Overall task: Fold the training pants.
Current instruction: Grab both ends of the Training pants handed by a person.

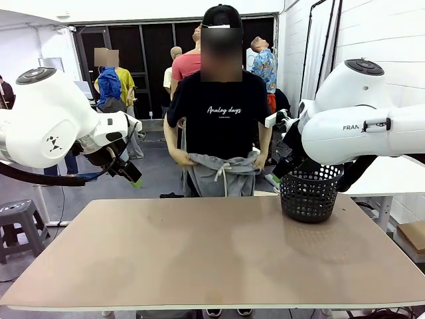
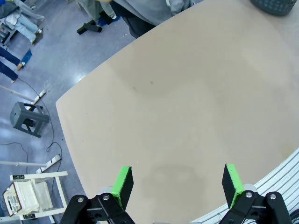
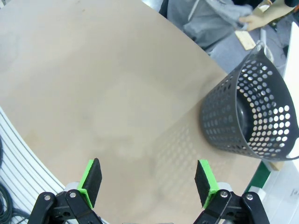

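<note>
Both jaw pairs stand spread and empty: left gripper [image 2: 176,183], right gripper [image 3: 150,183]. Wait until the training pants [image 1: 223,177], far beyond them, lie flat beneath.

You see the counter [image 1: 199,259] as smooth, matt tan board. At upper centre the training pants [image 1: 207,178] are soft, matt grey cloth. Right of them, the basket [image 1: 309,194] is black perforated plastic, and the arm shells [image 1: 46,119] look glossy white.
</note>
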